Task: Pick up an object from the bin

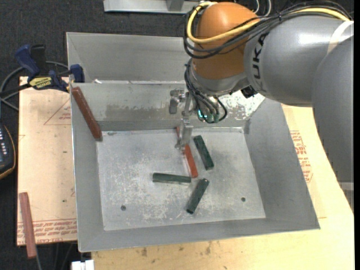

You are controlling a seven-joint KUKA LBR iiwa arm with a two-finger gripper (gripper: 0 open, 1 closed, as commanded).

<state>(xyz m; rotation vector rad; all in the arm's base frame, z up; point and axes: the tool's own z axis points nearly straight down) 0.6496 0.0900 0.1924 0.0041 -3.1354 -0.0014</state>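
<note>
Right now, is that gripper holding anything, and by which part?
It cannot be told. The gripper sits at the upper end of the thin reddish-brown stick lying on the grey metal bin's floor.

Dull grey over the metal bin, pale scuff speckling on its floor. Dark green on three bars: the left bar, the lower bar, the upper bar. Orange-red on the thin bar among them. Brick red on the long bar at the left wall. Glossy orange on the wrist cover, yellow cable around it; silver-grey on the arm.
</note>
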